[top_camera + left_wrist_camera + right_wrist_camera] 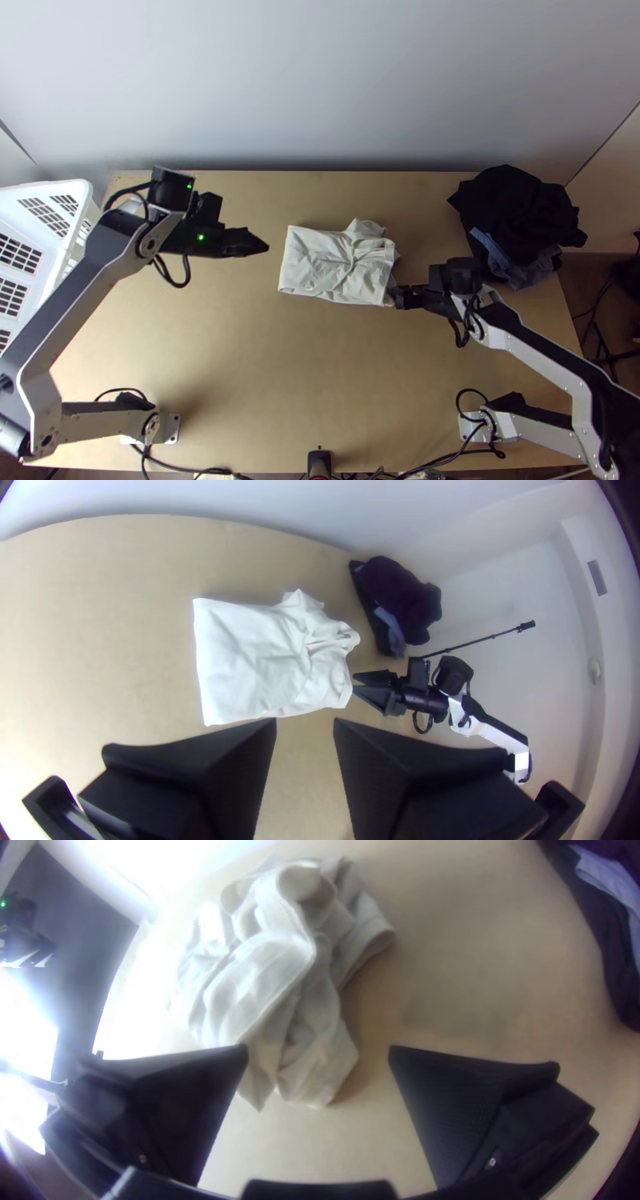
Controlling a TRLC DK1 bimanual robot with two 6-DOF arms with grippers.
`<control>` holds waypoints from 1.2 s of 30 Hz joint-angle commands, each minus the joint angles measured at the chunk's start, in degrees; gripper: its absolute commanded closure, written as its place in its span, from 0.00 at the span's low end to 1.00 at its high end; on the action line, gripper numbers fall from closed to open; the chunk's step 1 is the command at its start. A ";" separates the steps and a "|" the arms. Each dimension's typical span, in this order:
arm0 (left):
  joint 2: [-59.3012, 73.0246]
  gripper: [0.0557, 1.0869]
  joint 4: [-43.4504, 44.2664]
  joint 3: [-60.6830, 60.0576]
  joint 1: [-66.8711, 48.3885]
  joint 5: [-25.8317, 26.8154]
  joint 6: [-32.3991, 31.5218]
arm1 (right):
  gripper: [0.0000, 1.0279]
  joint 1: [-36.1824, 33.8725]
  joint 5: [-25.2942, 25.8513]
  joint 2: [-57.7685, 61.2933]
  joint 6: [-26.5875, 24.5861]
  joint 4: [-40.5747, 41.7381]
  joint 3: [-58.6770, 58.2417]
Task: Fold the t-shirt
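1. White cloth: the shirt [316, 264] lies flat near the middle of the frame, folded into a rough rectangle. Its left end is smooth and straight-edged; its right end is rumpled, with creases gathering there and a crumpled bit poking out at the upper right. Up close, in the right wrist view, that rumpled end rises in loose loops.

2. The right pincer [395, 296] is low by the shirt's lower right corner, coming from the right side of the frame. Its fingers are apart, clamped on no cloth; whether a tip touches the shirt, I cannot tell.

3. The left pincer [254, 242] is left of the shirt and clear of it, pointing towards the right of the frame. Its fingers are apart too, with nothing between them.

4. Beneath it all is the light wooden tabletop [240, 360].

5. Towards the upper right of the frame sits a heap of dark clothes [520, 208], with a greyish-blue cloth [524, 274] at its lower edge.

6. A white slotted basket [80, 190] is at the left edge of the frame.

7. Black cables [448, 460] run along the bottom edge, and a pale wall [320, 80] rises behind.
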 commanded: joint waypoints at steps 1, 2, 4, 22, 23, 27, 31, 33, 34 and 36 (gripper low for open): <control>-6.40 0.54 0.15 -5.03 1.34 -1.51 -1.86 | 0.05 0.34 -5.60 5.88 5.66 2.87 4.08; -6.84 0.54 0.15 -5.38 1.07 -1.94 -2.13 | 0.05 0.42 -5.77 6.23 5.84 3.30 4.17; -7.45 0.54 0.32 -5.64 0.81 -2.56 -2.74 | 0.05 1.13 -5.77 7.55 5.75 4.27 4.17; -9.65 0.54 3.13 -11.18 3.18 -4.76 1.04 | 0.05 7.90 -6.74 24.25 8.21 5.15 19.11; -10.09 0.54 3.13 -11.97 3.71 -4.76 1.48 | 0.05 8.25 -6.74 24.86 8.21 5.15 19.90; -12.46 0.54 3.13 -14.70 6.08 -4.76 2.88 | 0.17 9.65 -5.86 28.46 7.68 4.62 24.04; -14.92 0.54 3.22 -17.25 8.81 -4.76 3.67 | 0.70 10.71 -5.69 31.72 3.38 1.02 28.87; -16.59 0.54 3.13 -18.48 10.39 -4.76 4.20 | 0.97 11.06 -5.69 31.72 1.00 0.32 29.75; -17.56 0.54 3.13 -19.09 11.00 -4.76 4.29 | 0.97 10.97 -5.69 31.54 0.83 -0.12 29.66; -19.23 0.54 2.69 -20.15 12.76 -4.67 4.38 | 0.97 10.88 -5.69 30.57 0.21 -0.91 29.22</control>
